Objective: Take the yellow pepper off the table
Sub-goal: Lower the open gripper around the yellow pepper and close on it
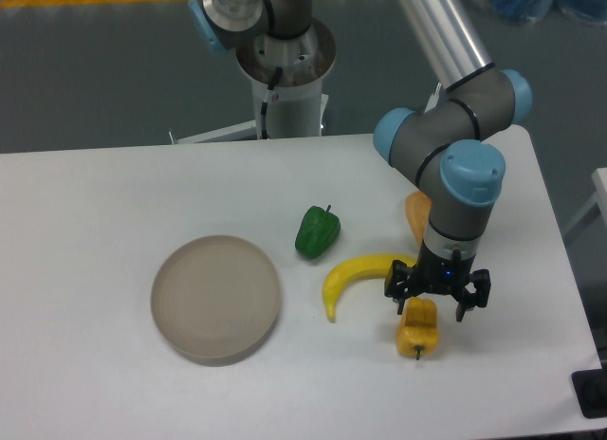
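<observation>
A: Status of the gripper (436, 299)?

B: Fingers spread, nothing held. It hangs directly over the upper end of the pepper (417, 330). One finger stands to each side of that end, and whether either touches it cannot be told from this view.

A: Location of the pepper?

B: Flat on the table (114, 203), near the right front area, stem pointing toward the front edge. The right end of the banana (360, 272) lies just beside it, behind and to the left. The orange wedge (418, 217) sits farther back, mostly hidden by the wrist. The green pepper (317, 232) and the plate (217, 298) lie well apart to the left.

A: Failure modes from this position?

B: Three, as a judgement.
1. The gripper covers only the rear end of the pepper, not its middle. Closing there may squeeze the rounded body forward and out of the grip.
2. The left finger is close to the banana tip. Descent may strike it or trap it with the pepper.
3. Descending too far presses the fingertips into the table; stopping too high catches only the top of the lobes, and the pepper may slip on the lift.
</observation>
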Motion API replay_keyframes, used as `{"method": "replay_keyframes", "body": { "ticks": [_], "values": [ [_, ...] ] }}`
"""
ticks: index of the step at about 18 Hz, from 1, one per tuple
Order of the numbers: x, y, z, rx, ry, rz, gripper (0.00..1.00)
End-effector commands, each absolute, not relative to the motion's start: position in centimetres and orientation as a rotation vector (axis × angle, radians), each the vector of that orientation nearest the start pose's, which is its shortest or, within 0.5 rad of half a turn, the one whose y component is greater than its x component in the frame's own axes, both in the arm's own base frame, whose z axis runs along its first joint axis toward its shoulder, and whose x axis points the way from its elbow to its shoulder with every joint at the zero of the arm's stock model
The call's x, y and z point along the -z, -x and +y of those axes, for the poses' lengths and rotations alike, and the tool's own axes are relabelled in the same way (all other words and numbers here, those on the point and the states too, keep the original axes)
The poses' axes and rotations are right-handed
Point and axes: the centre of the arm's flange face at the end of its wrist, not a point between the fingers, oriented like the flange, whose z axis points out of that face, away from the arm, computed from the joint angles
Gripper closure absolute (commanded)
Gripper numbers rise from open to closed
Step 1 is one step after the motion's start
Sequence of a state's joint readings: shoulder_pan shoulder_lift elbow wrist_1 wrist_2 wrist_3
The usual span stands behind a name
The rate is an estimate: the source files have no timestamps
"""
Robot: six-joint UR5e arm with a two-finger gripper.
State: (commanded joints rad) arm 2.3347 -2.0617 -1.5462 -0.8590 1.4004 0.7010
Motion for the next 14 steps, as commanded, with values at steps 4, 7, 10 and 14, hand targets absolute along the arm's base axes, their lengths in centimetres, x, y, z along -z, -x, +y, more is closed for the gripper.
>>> {"method": "replay_keyframes", "body": {
  "ticks": [4,7,10,14],
  "values": [
    [-27.7,35.3,58.6,-0.074,2.843,-0.025,0.0],
    [-27.1,35.2,58.6,-0.077,2.842,-0.014,0.0],
    [-26.0,35.6,58.7,-0.109,2.88,-0.018,0.0],
    [-25.4,34.8,59.3,-0.109,2.892,-0.01,0.0]
  ]
}}
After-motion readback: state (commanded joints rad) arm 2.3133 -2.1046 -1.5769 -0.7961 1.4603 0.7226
